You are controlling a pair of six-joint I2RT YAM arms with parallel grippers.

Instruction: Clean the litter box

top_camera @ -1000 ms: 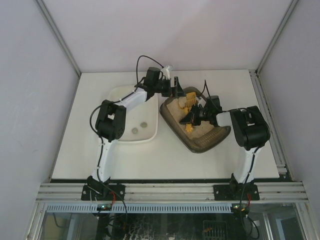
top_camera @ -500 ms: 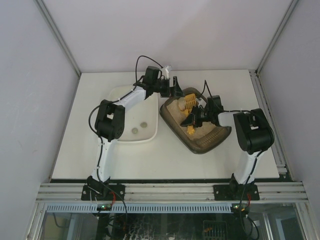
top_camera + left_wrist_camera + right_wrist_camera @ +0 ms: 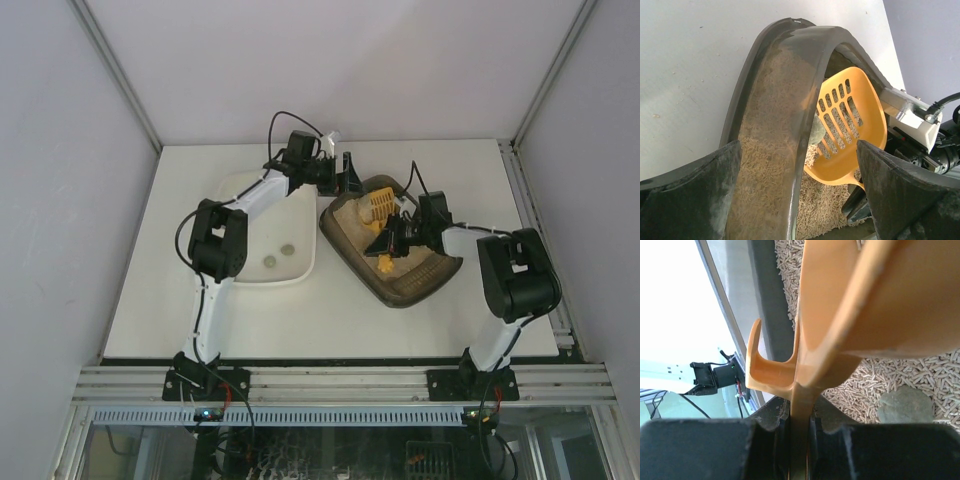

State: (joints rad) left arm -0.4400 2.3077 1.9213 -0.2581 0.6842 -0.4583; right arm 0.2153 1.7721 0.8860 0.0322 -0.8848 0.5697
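Right of centre on the desk: dark litter box (image 3: 412,296), beige pellets inside, white tub (image 3: 262,283) just beside it on the left. Pinches the handle of an orange slotted scoop (image 3: 850,125) between tightly pressed right fingers (image 3: 740,445), handle near, head far, over the litter. Shows a grey clump (image 3: 905,407) just beside the scoop's head, nearer the left arm. Spreads left fingers (image 3: 690,200) wide astride the box's far rim, not closed on it.

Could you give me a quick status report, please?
Left tool open, straddling litter box rim. Right tool shut on yellow scoop inside box. Grey clump on litter. Nothing blocking.
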